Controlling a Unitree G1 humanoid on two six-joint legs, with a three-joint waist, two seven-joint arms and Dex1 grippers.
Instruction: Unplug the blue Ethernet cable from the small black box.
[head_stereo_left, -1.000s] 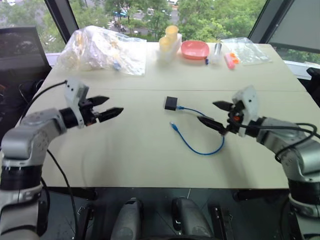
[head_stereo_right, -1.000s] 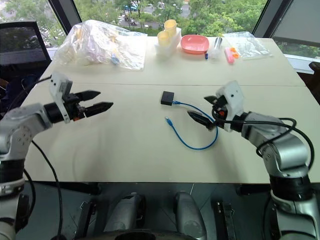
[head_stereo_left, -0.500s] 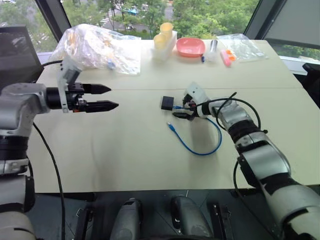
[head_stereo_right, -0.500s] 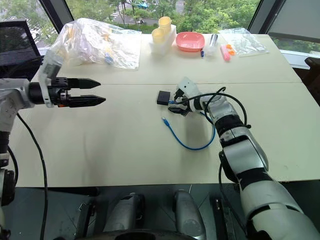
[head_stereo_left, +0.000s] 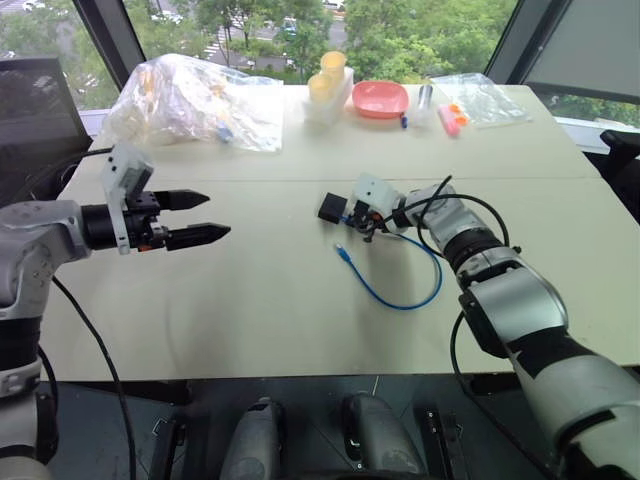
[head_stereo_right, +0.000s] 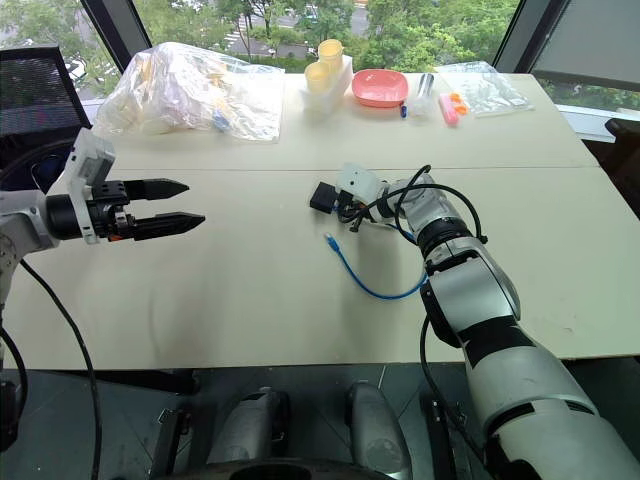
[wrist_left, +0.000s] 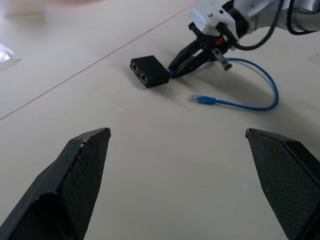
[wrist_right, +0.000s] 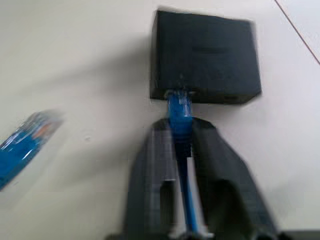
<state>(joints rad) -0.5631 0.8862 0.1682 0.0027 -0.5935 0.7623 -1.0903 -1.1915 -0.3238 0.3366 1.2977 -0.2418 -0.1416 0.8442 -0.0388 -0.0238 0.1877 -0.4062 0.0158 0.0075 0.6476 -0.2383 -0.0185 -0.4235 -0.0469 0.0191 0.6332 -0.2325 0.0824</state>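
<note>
The right gripper (wrist_right: 181, 132) is stretched low over the desk (head_stereo_left: 250, 300), jaws pinching the blue Ethernet cable (wrist_right: 180, 112) beside the small black box (wrist_right: 205, 55); the left gripper (head_stereo_left: 205, 218) is held level, jaws spread.

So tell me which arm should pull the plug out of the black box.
Right. The right gripper is shut on the blue Ethernet cable just behind its plug, beside the small black box. The left gripper hangs open, well away.

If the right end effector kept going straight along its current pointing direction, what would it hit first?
The small black box. The right end effector is shut on the blue Ethernet cable right behind its plug, and the box sits directly ahead with nothing else between.
</note>
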